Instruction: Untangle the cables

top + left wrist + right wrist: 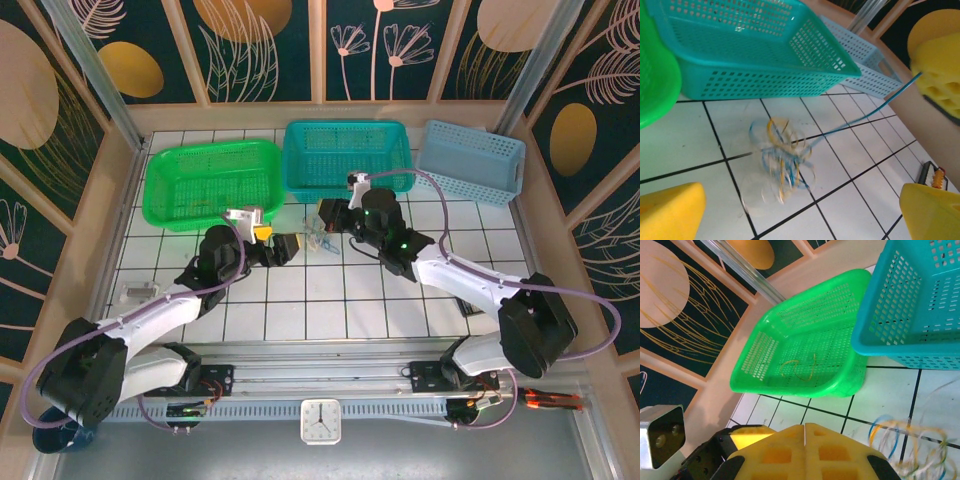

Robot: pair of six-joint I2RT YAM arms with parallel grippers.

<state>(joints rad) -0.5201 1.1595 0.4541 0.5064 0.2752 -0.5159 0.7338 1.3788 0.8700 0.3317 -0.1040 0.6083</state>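
over the white tiled tabletop (300,310) hang the cables (782,160), a light floppy knot. left gripper (802,200) gapes empty; right gripper (804,435) is clamped on one blue strand (860,117). a free loop looks grabbable.

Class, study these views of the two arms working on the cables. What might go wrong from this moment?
1. The right tool seems to pinch a blue cable stretched taut from the tangle. Pulling on it may tighten the knot or drag the whole bundle, since the left tool is open and pins nothing.
2. The tangle hangs close in front of the teal basket, so a dragged loop could snag on its perforated wall.
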